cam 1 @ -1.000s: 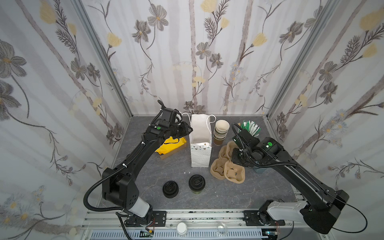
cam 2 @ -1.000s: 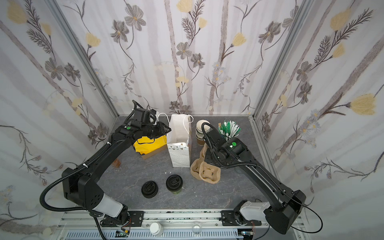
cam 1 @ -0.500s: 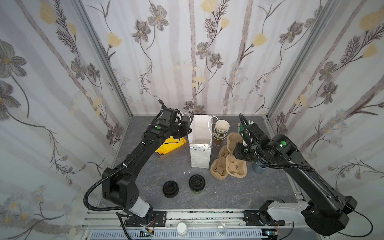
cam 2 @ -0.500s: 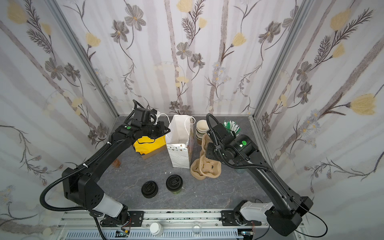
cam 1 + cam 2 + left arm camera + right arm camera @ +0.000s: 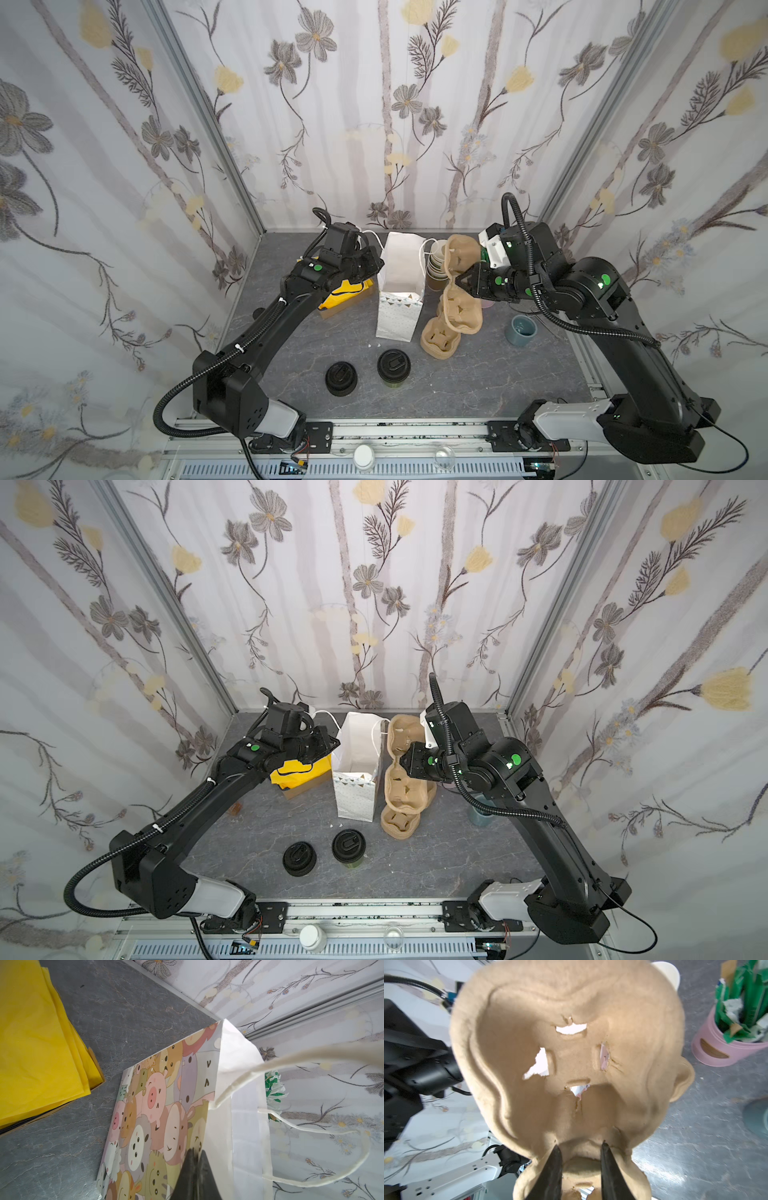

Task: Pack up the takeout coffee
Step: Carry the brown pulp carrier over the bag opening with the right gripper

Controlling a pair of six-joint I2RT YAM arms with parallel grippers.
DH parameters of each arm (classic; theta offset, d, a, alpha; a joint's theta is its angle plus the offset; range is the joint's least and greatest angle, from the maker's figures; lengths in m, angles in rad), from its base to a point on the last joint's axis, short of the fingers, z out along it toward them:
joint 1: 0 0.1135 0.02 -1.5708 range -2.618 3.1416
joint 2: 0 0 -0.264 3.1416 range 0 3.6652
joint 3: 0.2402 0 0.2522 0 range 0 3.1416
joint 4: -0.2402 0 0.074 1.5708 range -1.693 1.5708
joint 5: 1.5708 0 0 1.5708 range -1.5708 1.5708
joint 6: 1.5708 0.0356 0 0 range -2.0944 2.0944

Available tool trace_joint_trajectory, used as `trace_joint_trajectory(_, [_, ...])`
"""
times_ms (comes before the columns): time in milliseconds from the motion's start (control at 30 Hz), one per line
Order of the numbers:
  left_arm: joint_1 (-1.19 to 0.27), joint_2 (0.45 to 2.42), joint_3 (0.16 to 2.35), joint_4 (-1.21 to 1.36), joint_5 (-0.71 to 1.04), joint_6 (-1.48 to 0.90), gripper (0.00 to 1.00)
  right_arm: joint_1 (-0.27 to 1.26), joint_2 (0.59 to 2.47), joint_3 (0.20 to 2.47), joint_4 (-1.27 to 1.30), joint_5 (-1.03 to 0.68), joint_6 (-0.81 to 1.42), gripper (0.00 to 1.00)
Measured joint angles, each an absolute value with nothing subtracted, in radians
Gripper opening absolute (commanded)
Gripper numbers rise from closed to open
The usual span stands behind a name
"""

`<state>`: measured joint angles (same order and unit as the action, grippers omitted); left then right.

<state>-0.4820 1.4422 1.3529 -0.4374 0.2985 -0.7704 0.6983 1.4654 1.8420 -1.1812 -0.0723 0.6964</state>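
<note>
1. Pulp-brown cup carrier (image 5: 571, 1068) is clamped at its waist by the right gripper (image 5: 580, 1145), whose jaws stand narrow around the middle ridge. It hangs on end just beside the paper bag (image 5: 397, 320).
2. Over on the other side, the left gripper (image 5: 197, 1151) is pinched tight on the bag's rim, propping the mouth open.
3. To do this step well, I reckon the right arm should lift the carrier clear of the rim and the string handles (image 5: 332, 1051). Then it should level the carrier, line its length up with the longer side of the mouth and lower it straight. The left pinch has to hold firm so the wall doesn't fold.
4. Nearer the front, the takeout coffee (image 5: 393, 368) stands on the table (image 5: 457, 386), in front of the bag. It is just beside a low stack of black lids (image 5: 340, 377) and well apart from both grippers.
5. It's upright: long axis vertical, lid up, base down. I can't tell which way the sip hole faces.
</note>
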Motion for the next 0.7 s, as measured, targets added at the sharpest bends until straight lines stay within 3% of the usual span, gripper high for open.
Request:
trace_joint_trajectory(433, [-0.502, 1.349, 1.202, -0.309, 0.258, -0.898, 0.01, 0.748, 1.62, 1.913, -0.912, -0.197, 0.778, 0.25])
trace_joint_trajectory(500, [-0.503, 1.336, 1.19, -0.296, 0.255, -0.905, 0.14, 0.753, 1.654, 1.92, -0.875, -0.2, 0.796, 0.25])
trace_joint_trajectory(633, [-0.503, 1.306, 1.178, -0.284, 0.239, -0.909, 0.5, 0.762, 1.719, 1.95, -0.826, -0.17, 0.841, 0.25])
trace_joint_trajectory(700, [-0.503, 1.287, 1.174, -0.282, 0.225, -0.909, 0.59, 0.765, 1.75, 1.967, -0.812, -0.145, 0.867, 0.25])
